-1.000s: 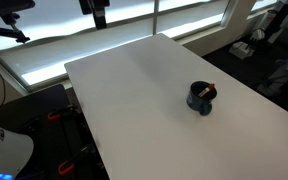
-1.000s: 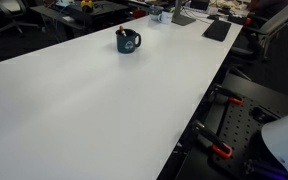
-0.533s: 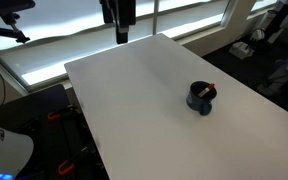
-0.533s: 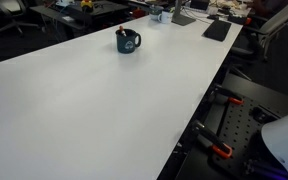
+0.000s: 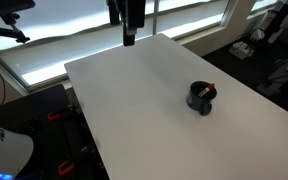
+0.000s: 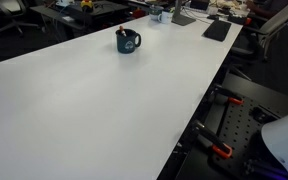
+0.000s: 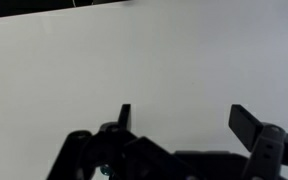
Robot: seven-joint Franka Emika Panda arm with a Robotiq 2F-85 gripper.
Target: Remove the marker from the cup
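counter (image 5: pixel 134 110) looks like smooth white laminate, mostly matt with a faint sheen, the cup (image 6: pixel 128 41) is dark and glossy, ceramic-looking, end effector (image 7: pixel 184 118) is matt black, probably plastic

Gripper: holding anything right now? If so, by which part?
Nothing is held. The gripper is open, its jaws wide apart over bare table, with nothing between them. The marker sits in the cup, well away from it.

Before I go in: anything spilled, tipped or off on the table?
Nothing stands out. The cup stands upright on the table with the marker sticking out of it, no spill visible. The gripper is open, well away from the cup.
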